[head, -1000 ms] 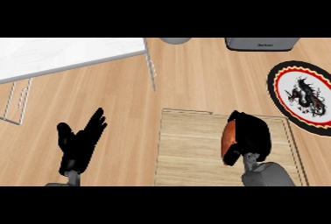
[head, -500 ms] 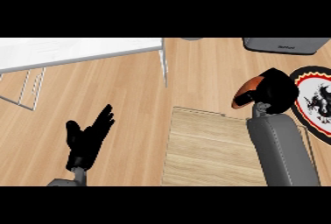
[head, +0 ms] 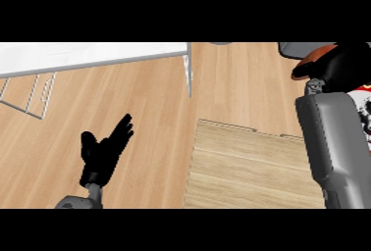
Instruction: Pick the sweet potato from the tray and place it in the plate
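I count one sweet potato [head: 313, 61], gripped in my curled right hand [head: 346, 66] above one plate [head: 362, 100]; one tray [head: 250, 169]. Left hand [head: 105, 152] rests open, fingers up.

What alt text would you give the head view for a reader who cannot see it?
The right hand, curled round the sweet potato, is raised near the plate at the right edge, beyond the wooden tray. The left hand rests open at lower left.
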You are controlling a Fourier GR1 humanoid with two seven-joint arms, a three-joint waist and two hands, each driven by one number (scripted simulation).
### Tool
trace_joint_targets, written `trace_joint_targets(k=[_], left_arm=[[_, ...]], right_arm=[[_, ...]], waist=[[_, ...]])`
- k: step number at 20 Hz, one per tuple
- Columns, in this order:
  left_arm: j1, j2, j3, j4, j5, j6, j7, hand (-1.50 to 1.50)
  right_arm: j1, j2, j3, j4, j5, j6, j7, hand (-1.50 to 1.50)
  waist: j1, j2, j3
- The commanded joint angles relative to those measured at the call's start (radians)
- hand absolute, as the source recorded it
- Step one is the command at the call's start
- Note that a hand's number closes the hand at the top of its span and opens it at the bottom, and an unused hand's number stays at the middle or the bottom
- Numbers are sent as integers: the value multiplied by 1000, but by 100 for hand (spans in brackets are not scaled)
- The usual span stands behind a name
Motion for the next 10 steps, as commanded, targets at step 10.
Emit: trace_joint_targets(k=[10], left_arm=[[-3,-1,26,12,2,20,3,0]], right_arm=[[0,10,-269,98,264,-492,191,150]], waist=[[-41,-8,4]])
